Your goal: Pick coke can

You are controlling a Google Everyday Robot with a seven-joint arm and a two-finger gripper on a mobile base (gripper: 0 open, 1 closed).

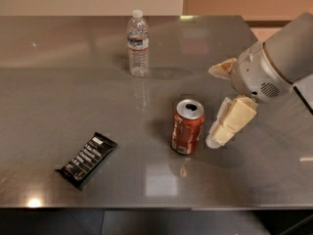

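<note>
The coke can (pixel 187 127) is red-orange with a silver top and stands upright on the grey metal table (pixel 73 106), right of centre. My gripper (pixel 211 106) comes in from the right and is open. Its near cream finger (pixel 226 126) is just right of the can, close beside it. The far finger (pixel 221 68) is behind and to the right of the can, well apart from it. The can is not between the fingers and nothing is held.
A clear water bottle (pixel 138 43) stands upright at the back, left of the can. A flat black snack bar wrapper (pixel 87 159) lies at the front left. The table's front edge runs just below it.
</note>
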